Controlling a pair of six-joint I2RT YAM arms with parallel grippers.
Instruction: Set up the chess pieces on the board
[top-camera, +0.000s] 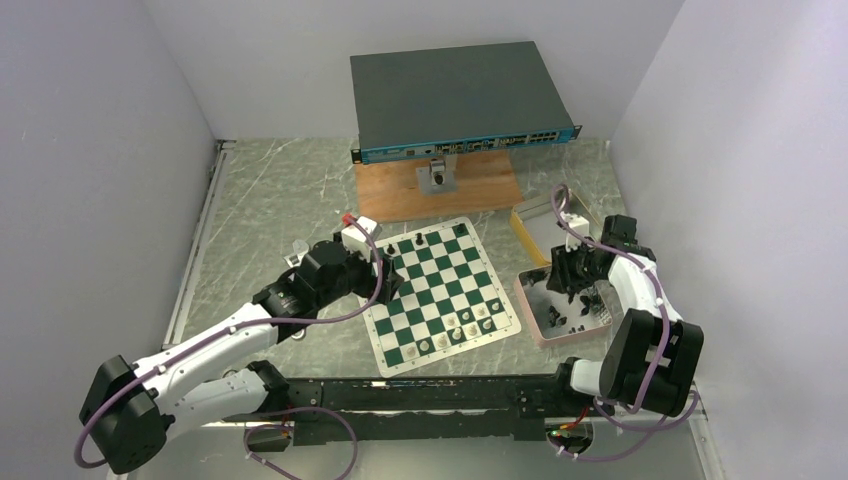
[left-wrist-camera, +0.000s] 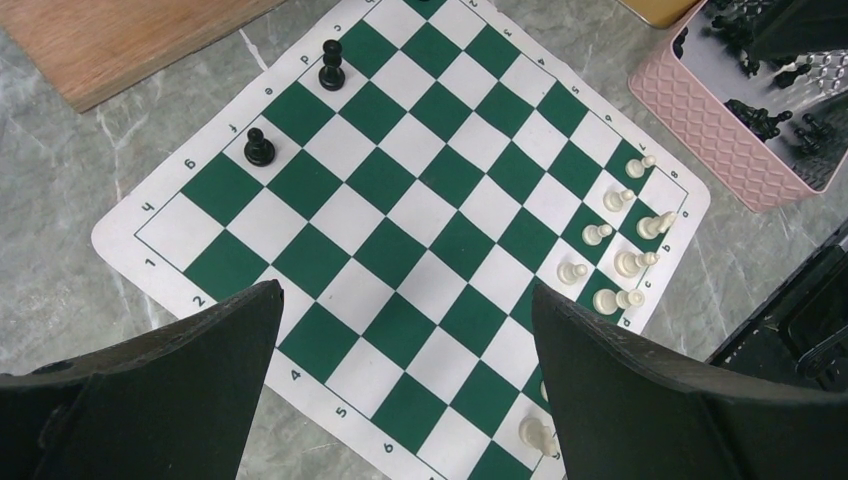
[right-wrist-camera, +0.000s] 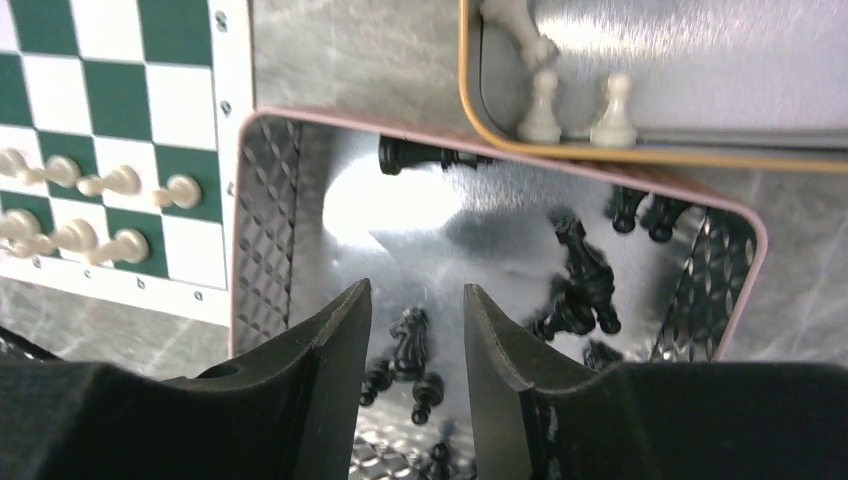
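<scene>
Left claw (left-wrist-camera: 405, 300) is held spread wide, released, above the left side of the board (left-wrist-camera: 430, 200), open squares lying beneath and ahead of it. Right claw (right-wrist-camera: 415, 295) is held low inside the pink tray (right-wrist-camera: 350, 115), jaws set partway apart and empty above the black pieces. The tray's left wall is seen close beside this claw, with more room to the right. The tray is set on the worktop (left-wrist-camera: 60, 170) just beside the board's right border, a yellow tin (right-wrist-camera: 600, 157) just beside its far rim. Two black chess pieces (left-wrist-camera: 258, 148) are counted standing on the board's far squares, a third being cut by the picture's edge; ten white pieces (left-wrist-camera: 597, 233) are counted by its near edge, three more in the tin. Other black ones lie heaped in the tray, uncounted
</scene>
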